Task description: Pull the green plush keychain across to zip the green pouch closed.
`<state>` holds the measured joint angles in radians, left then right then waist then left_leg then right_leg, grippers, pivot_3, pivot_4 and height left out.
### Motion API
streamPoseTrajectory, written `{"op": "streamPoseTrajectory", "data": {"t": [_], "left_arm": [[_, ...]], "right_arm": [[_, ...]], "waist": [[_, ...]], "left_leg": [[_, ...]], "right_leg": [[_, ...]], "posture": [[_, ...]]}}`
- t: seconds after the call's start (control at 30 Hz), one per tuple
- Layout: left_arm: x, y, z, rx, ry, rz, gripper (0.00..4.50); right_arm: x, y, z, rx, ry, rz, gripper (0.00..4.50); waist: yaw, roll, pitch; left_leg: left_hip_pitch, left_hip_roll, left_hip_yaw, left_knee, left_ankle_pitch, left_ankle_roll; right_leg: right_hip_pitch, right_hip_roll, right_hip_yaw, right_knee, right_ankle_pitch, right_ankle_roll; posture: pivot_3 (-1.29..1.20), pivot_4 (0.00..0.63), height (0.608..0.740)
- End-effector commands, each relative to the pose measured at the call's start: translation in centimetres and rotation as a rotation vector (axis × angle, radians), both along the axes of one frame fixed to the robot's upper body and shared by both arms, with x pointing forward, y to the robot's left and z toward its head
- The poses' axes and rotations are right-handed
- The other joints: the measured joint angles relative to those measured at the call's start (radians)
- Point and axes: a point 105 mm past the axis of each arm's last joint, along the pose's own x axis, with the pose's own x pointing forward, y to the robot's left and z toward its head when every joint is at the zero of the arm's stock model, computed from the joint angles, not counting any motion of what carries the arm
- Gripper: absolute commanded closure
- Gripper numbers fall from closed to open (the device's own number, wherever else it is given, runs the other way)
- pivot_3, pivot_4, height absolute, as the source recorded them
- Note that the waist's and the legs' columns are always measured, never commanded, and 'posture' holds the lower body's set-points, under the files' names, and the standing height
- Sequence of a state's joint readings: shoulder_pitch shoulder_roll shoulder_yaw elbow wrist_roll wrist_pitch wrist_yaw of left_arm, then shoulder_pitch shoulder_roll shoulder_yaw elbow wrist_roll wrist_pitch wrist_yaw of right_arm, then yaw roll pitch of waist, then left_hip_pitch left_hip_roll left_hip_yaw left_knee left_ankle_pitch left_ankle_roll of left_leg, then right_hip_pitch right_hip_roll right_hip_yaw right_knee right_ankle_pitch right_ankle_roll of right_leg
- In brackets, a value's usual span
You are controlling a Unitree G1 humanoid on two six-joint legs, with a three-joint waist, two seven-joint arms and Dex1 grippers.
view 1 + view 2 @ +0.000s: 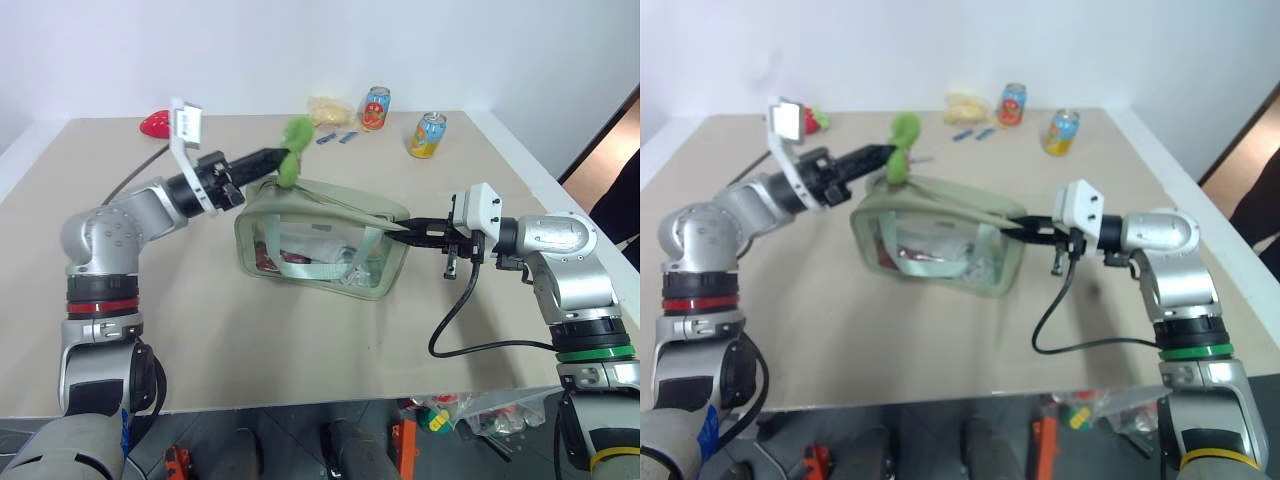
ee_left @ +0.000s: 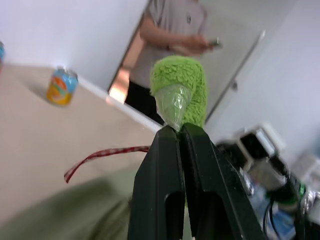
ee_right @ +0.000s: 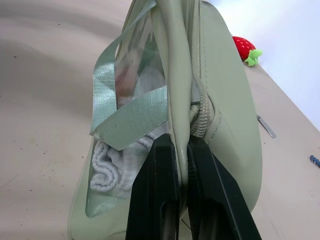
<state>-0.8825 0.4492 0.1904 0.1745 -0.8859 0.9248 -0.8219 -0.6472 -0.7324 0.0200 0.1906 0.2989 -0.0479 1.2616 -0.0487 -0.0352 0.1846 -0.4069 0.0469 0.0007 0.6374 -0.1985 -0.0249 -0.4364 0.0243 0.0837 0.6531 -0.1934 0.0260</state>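
Currently the green plush keychain (image 1: 296,148) is pinched in the closed jaws of the left gripper (image 1: 272,158), lifted just above the green pouch's (image 1: 320,240) left end. The right gripper (image 3: 181,150), jaws closed, clamps the pouch's opposite end, steadying it on the table (image 1: 300,350). Judged progress: both grips set; the pull along the zipper remains.
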Motion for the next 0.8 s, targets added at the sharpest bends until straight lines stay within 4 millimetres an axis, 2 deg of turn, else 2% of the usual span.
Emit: {"op": "streamPoseTrajectory", "data": {"t": [0.03, 0.13, 0.33, 0.5, 0.63, 0.77, 0.8], "left_arm": [[-0.4, -0.9, 0.2, 0.093, -0.082, -0.020, 4.47], [-0.2, -1.2, -0.9, 0.189, -0.095, -0.017, 4.47], [0.8, -0.5, -1.4, 0.270, -0.109, 0.040, 4.47], [0.1, 0.2, -1.5, 0.322, -0.128, 0.027, 2.95], [-0.5, 1.0, -0.9, 0.362, -0.149, 0.016, 1.46], [-1.4, 2.1, -0.6, 0.422, -0.159, 0.000, 0.19], [-1.6, 2.5, -0.6, 0.438, -0.161, 0.007, 0.01]], "right_arm": [[-0.1, -0.4, 0.7, -0.016, -0.035, -0.016, 4.50], [-0.1, -0.5, 0.7, -0.018, -0.036, -0.019, 4.50], [0.0, -0.4, 0.7, -0.016, -0.040, -0.021, 4.50], [0.1, -0.2, 0.8, -0.017, -0.042, -0.015, 4.50], [0.2, -0.1, 0.9, -0.018, -0.045, -0.010, 4.50], [0.4, -0.1, 0.9, -0.021, -0.047, -0.006, 4.50], [0.4, -0.1, 0.9, -0.022, -0.048, -0.006, 4.50]], "waist": [[0.000, 0.000, 0.000], [0.000, 0.000, 0.000], [0.000, 0.000, 0.000], [0.000, 0.000, 0.000], [0.000, 0.000, 0.000], [-0.002, 0.000, 0.000], [-0.001, 0.000, 0.000]], "left_leg": [[0.000, 0.000, 0.000, 0.000, 0.000, 0.000], [0.000, 0.000, 0.000, 0.000, 0.000, 0.000], [0.000, 0.000, 0.000, 0.000, 0.000, 0.000], [0.000, 0.000, 0.000, 0.000, 0.000, 0.000], [0.000, 0.000, 0.000, 0.000, 0.000, 0.000], [0.000, 0.000, 0.000, 0.000, 0.000, 0.000], [0.000, 0.000, 0.000, 0.000, 0.000, 0.000]], "right_leg": [[0.000, 0.000, 0.000, 0.000, 0.000, 0.000], [0.000, 0.000, 0.000, 0.000, 0.000, 0.000], [0.000, 0.000, 0.000, 0.000, 0.000, 0.000], [0.000, 0.000, 0.000, 0.000, 0.000, 0.000], [0.000, 0.000, 0.000, 0.000, 0.000, -0.001], [-0.001, 0.000, 0.000, 0.000, -0.001, -0.001], [-0.001, 0.000, 0.000, 0.000, -0.001, -0.001]], "posture": [[0.00, 0.150, 0.740], [0.00, 0.150, 0.740], [0.00, 0.150, 0.740], [0.00, 0.150, 0.740], [0.00, 0.150, 0.740], [0.00, 0.150, 0.740], [0.00, 0.150, 0.740]]}}
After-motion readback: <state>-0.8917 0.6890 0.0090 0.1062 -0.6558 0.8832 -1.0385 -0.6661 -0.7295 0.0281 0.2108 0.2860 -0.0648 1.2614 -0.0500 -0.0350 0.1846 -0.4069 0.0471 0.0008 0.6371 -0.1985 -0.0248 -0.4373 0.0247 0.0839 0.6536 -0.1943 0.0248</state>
